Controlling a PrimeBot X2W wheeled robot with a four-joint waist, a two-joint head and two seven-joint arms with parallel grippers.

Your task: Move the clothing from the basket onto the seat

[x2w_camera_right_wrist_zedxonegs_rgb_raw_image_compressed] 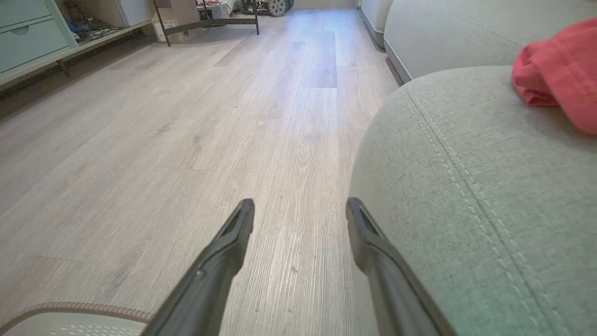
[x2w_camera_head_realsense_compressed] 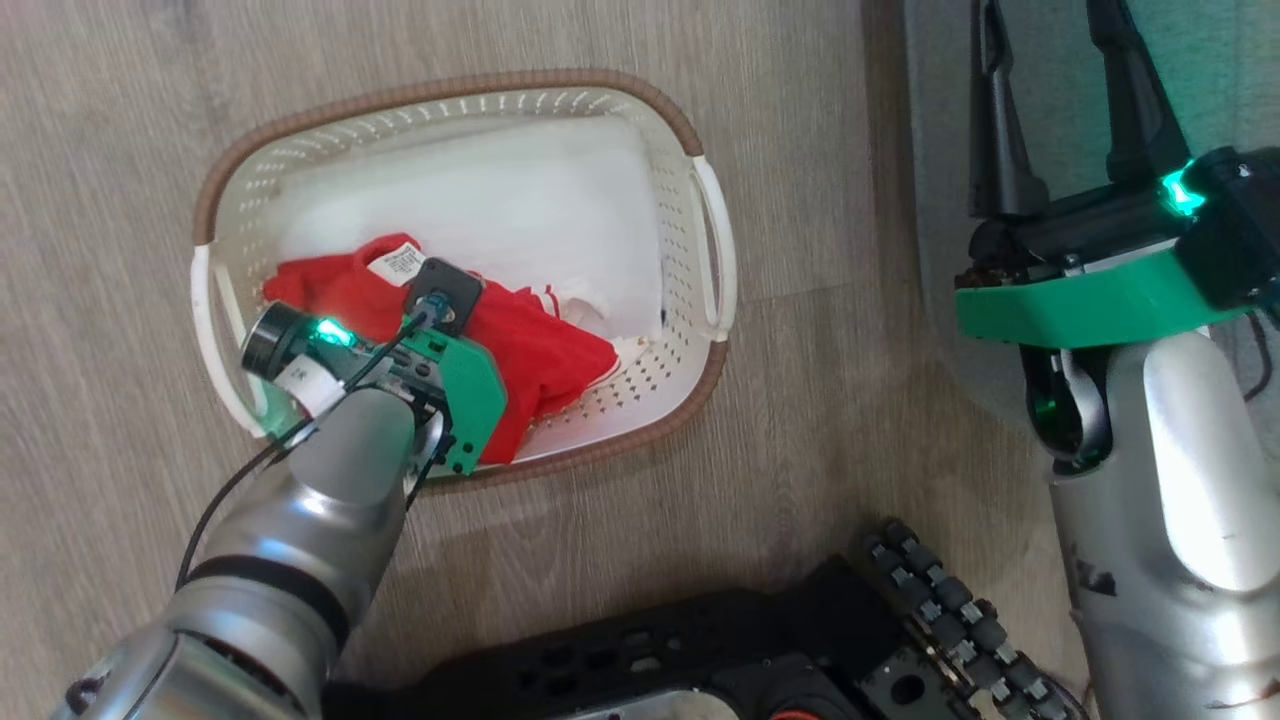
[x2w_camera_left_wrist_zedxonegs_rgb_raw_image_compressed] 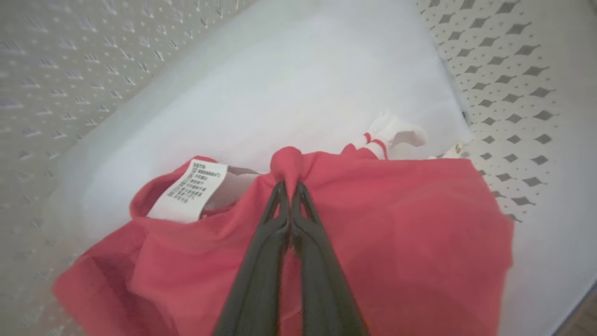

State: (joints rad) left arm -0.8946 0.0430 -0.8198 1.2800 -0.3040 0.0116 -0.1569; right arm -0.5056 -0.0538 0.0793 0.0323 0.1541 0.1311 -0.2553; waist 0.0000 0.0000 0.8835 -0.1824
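Grasp made: left gripper [x2w_camera_left_wrist_zedxonegs_rgb_raw_image_compressed: 289,187] pinches red fabric clothing [x2w_camera_left_wrist_zedxonegs_rgb_raw_image_compressed: 410,224] in the cream perforated plastic basket [x2w_camera_head_realsense_compressed: 450,88]; next, lift it clear to the grey-green sofa seat [x2w_camera_right_wrist_zedxonegs_rgb_raw_image_compressed: 489,196].

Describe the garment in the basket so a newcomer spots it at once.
Find the cream basket on the wood floor. On its white bottom lies a crumpled red garment, pinched by the left gripper. Unlike the red piece on the grey-green seat, it shows a white care label and striped trim.

Silver forearms [x2w_camera_head_realsense_compressed: 330,470], green wrist plates [x2w_camera_head_realsense_compressed: 470,400], glowing green lights [x2w_camera_head_realsense_compressed: 1180,192], black cable [x2w_camera_head_realsense_compressed: 215,505] on the left arm, long dark tool fingers [x2w_camera_right_wrist_zedxonegs_rgb_raw_image_compressed: 224,252], black base [x2w_camera_head_realsense_compressed: 650,650]
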